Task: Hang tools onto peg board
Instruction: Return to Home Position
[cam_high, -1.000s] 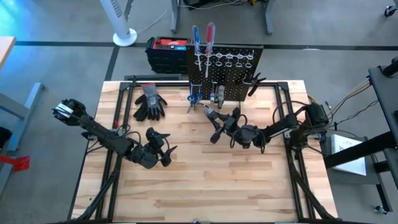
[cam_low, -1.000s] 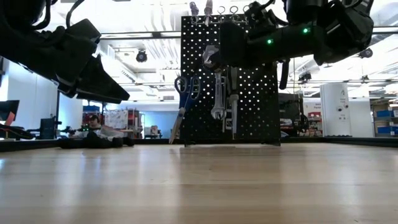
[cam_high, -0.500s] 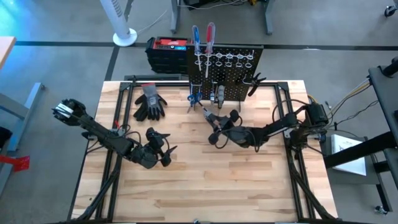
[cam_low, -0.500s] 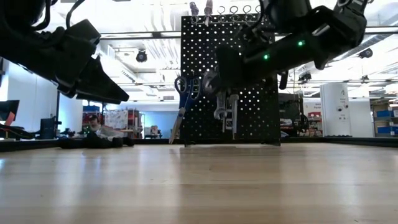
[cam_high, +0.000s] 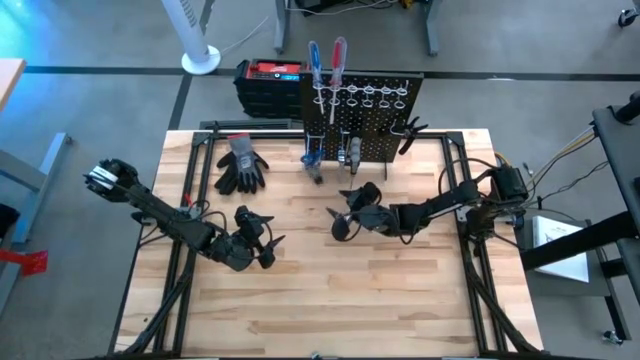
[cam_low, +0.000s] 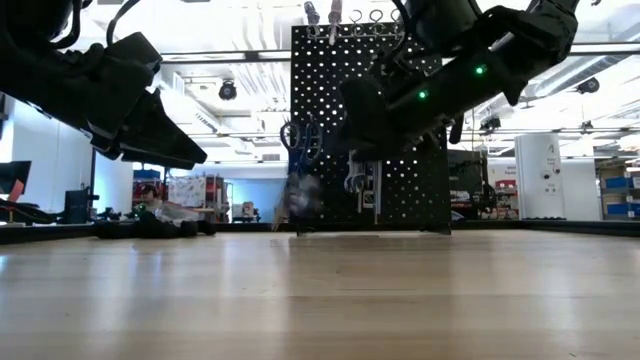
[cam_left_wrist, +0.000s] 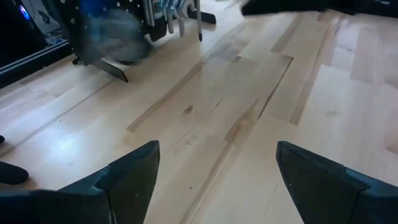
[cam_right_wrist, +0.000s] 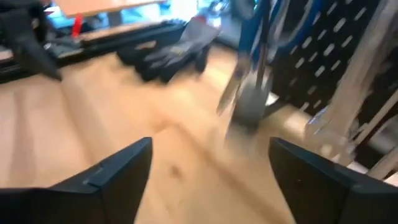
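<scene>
Right end effector (cam_high: 345, 213), fingers spread wide and empty, is held low over the desk (cam_high: 330, 290), near the front of the peg board (cam_high: 375, 125). The board stands at the desk's far edge with screwdrivers (cam_high: 338, 52), scissors (cam_low: 300, 135) and wrenches (cam_high: 352, 152) hung on it. Left end effector (cam_high: 267, 238), also wide and empty, is parked left of centre. The retreat is best made clear of the hanging tools. A blurred grey shape (cam_low: 300, 196) at the board's foot is the scissors in motion. In the low view the wrenches are partly masked by the right arm.
</scene>
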